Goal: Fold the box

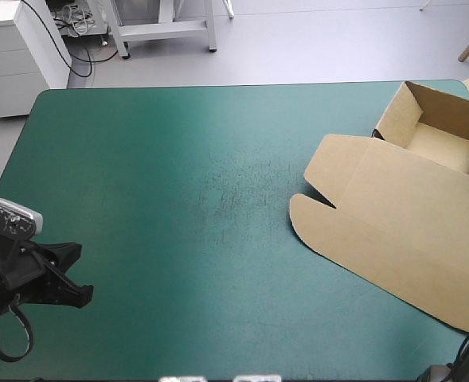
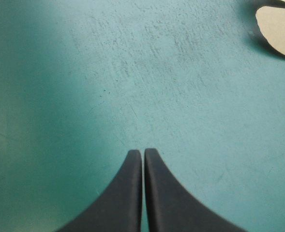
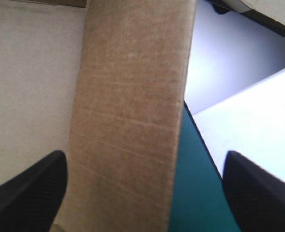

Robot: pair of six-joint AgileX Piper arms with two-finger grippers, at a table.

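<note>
I log: left claw (image 2: 143,153) pressed together, pointing over the teal-green bench (image 1: 178,159) from its near left corner; right claw (image 3: 144,159) spread, brown box (image 1: 401,215) wall between its fingers (image 3: 31,193).

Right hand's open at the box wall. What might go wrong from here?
The box lies at the table's right edge; a push may slide it off. The open right hand straddles a raised wall, so an off-centre grip might crease it. The left hand, shut, is far away, leaving the box unsteadied.
</note>
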